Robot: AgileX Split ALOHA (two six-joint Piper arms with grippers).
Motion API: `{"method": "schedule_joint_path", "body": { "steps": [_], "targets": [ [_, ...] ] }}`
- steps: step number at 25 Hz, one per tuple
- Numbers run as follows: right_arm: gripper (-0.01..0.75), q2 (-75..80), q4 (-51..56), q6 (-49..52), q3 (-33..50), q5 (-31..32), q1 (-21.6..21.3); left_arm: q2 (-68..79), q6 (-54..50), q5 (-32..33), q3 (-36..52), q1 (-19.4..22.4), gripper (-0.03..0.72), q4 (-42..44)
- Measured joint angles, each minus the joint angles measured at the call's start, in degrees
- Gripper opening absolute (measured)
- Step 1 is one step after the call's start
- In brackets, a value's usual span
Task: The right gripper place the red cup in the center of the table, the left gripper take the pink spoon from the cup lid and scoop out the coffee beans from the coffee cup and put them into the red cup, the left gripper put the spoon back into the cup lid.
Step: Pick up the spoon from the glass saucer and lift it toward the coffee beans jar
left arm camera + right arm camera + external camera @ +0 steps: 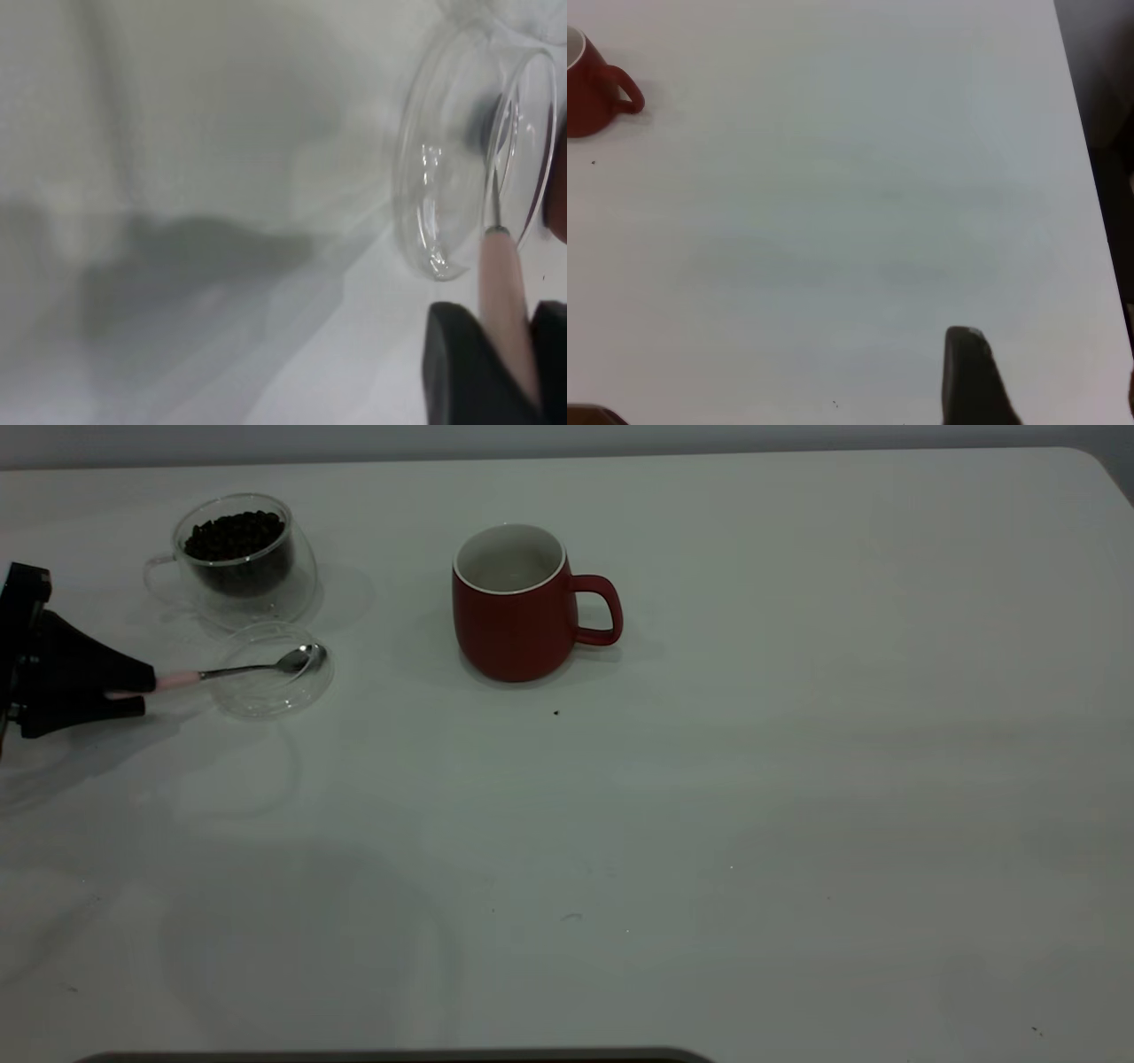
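The counter [709, 824] is a smooth, plain white surface with a soft matt sheen. The red cup [514, 624] looks ceramic, satin dark red outside and white within. The coffee cup [244, 558] and the cup lid [270, 677] are clear, glossy glass. The pink spoon [257, 666] has a shiny metal bowl and a matt pale pink handle. The left gripper [146, 693] looks like matt black plastic.

Exterior looks down across the table [709, 824]; wrist cameras hover close above it.
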Motion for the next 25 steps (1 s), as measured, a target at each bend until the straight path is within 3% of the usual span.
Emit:
{"method": "schedule_joint_path", "body": {
  "steps": [3,13,25],
  "targets": [
    [0.452,0.0,0.0,0.0,0.0,0.0,0.0,-0.2,0.0,2.2,0.0,0.0,0.142,0.0],
    [0.452,0.0,0.0,0.0,0.0,0.0,0.0,-2.9,-0.1,2.0,-0.1,0.0,0.13,1.8],
    [0.452,0.0,0.0,0.0,0.0,0.0,0.0,-3.4,-1.0,9.7,-0.2,0.0,0.128,6.6]
  ]
}}
